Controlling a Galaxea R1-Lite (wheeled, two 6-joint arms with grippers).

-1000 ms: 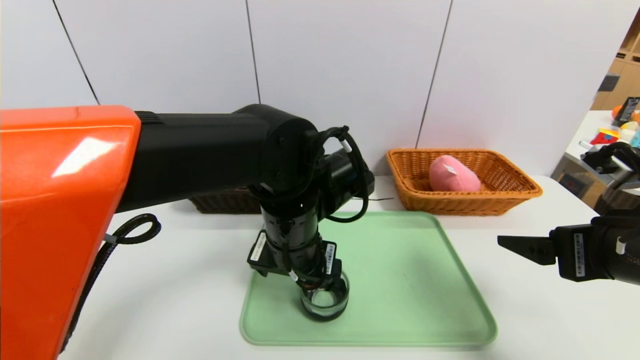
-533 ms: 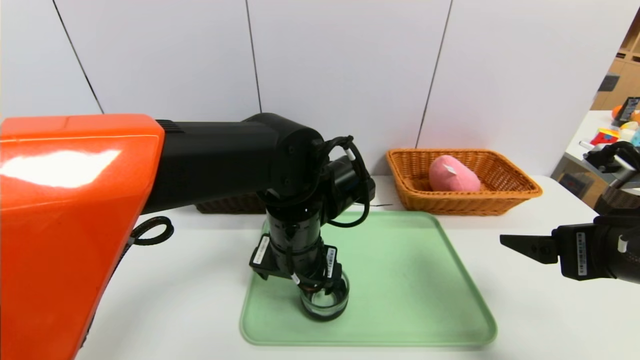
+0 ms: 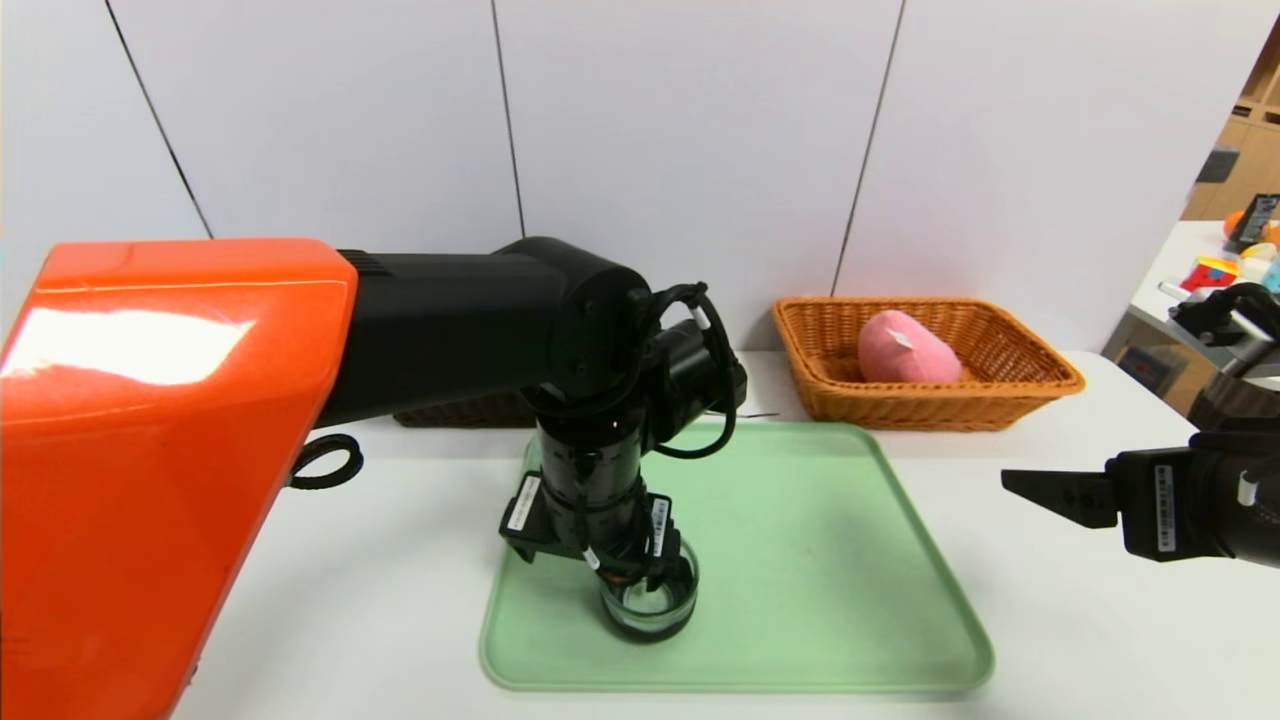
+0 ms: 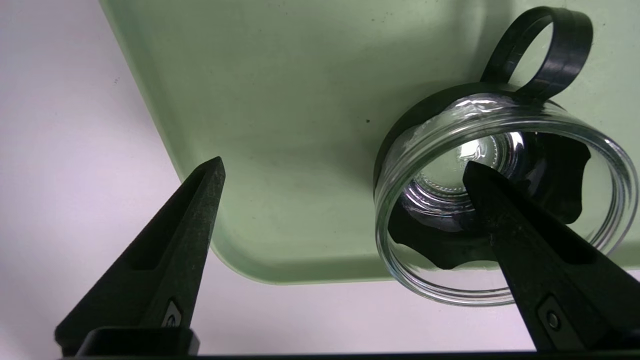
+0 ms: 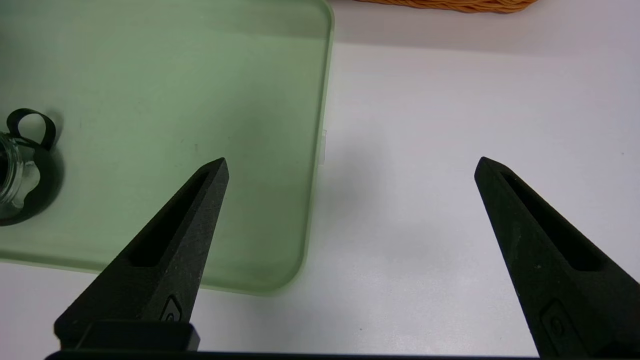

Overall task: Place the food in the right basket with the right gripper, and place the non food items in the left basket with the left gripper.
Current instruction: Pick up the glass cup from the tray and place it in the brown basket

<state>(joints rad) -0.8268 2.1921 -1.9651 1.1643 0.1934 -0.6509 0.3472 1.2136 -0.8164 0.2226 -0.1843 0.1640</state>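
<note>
1. The left gripper points steeply down over the near left corner of the green tray, its jaws spread wide; against the earlier head views its tip sits at almost the same spot over the cup, while the orange arm shell reaches further into view.
2. One finger dips inside the mouth of the glass cup, the other stands outside it over the tray's edge, so the rim's wall lies between them; nothing is gripped.
3. The single cup stands upright on the tray, its black loop handle on the side away from the fingers.
4. The right gripper hangs above the white table right of the tray, unmoved, jaws wide apart and holding nothing.
5. Two baskets stand at the back: the right basket holds one pink plush peach; the left basket is mostly hidden behind the left arm.
</note>
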